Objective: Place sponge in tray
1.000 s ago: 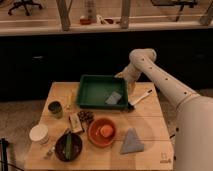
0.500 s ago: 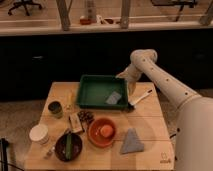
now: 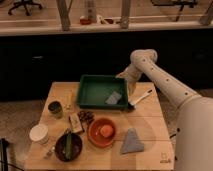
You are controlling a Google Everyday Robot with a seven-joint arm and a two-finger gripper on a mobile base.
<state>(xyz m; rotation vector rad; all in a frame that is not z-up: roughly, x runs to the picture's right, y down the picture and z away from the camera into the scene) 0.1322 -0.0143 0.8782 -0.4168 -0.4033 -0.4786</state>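
Note:
The dark green tray (image 3: 90,86) stands at the back middle of the wooden table. The small blue-grey sponge (image 3: 114,98) lies inside the tray, near its right front corner. My gripper (image 3: 122,76) hangs just above the tray's far right corner, on the end of the white arm that reaches in from the right. It is apart from the sponge and up and to the right of it.
A white-handled brush (image 3: 140,97) lies right of the tray. In front are an orange bowl (image 3: 101,132), a grey-blue folded cloth (image 3: 132,142), a dark bowl (image 3: 67,146), a white cup (image 3: 39,134), a dark cup (image 3: 55,108) and small packets (image 3: 75,122).

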